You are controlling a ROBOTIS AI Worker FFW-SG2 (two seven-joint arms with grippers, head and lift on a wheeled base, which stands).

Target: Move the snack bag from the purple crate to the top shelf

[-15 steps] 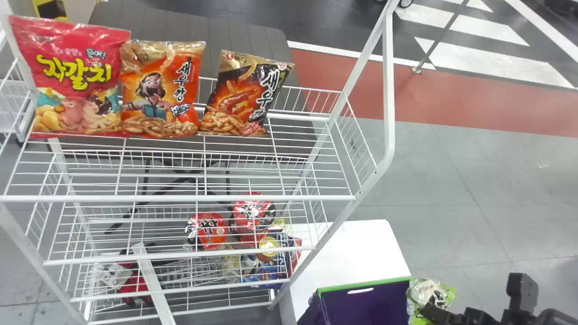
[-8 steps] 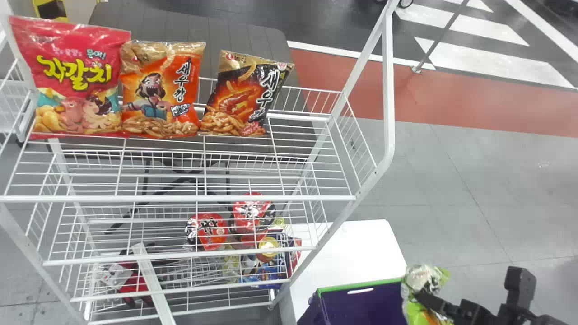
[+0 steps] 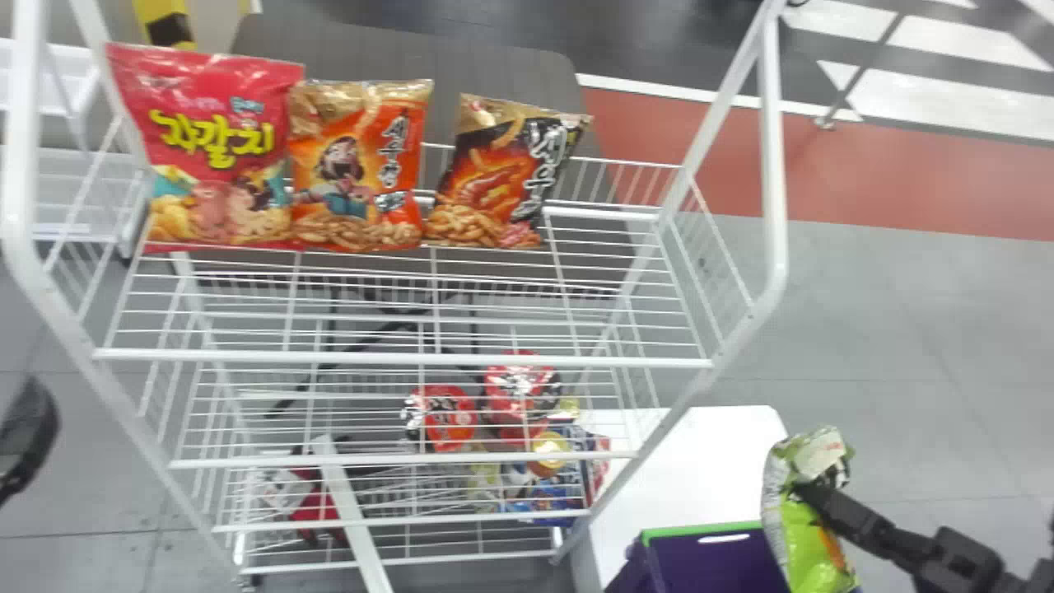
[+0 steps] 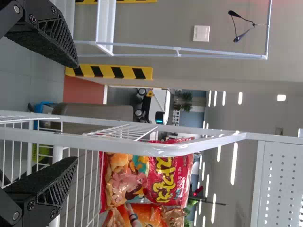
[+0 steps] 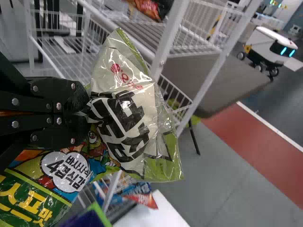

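Note:
My right gripper [image 3: 803, 492] is at the lower right in the head view, shut on the green and white snack bag [image 3: 805, 550], which hangs beside the purple crate's [image 3: 712, 564] right edge. The right wrist view has the right gripper [image 5: 85, 111] pinching the crumpled snack bag [image 5: 125, 113]. Three bags stand at the back of the top shelf [image 3: 395, 358]. At the far left edge is part of my left gripper [image 3: 25, 436]; in the left wrist view the left gripper [image 4: 71, 111] is open, its fingers wide apart, beside the rack's frame.
A white table [image 3: 700, 461] carries the crate, right of the rack. The rack's upright [image 3: 737, 329] and top-shelf side rail stand between the held bag and the shelf. Red cup noodles [image 3: 440, 416] sit on a lower tier.
The right gripper has raised the bag beside the crate. The head view has shifted, so the rack stands farther right in it, and the left gripper has come in at the left edge.

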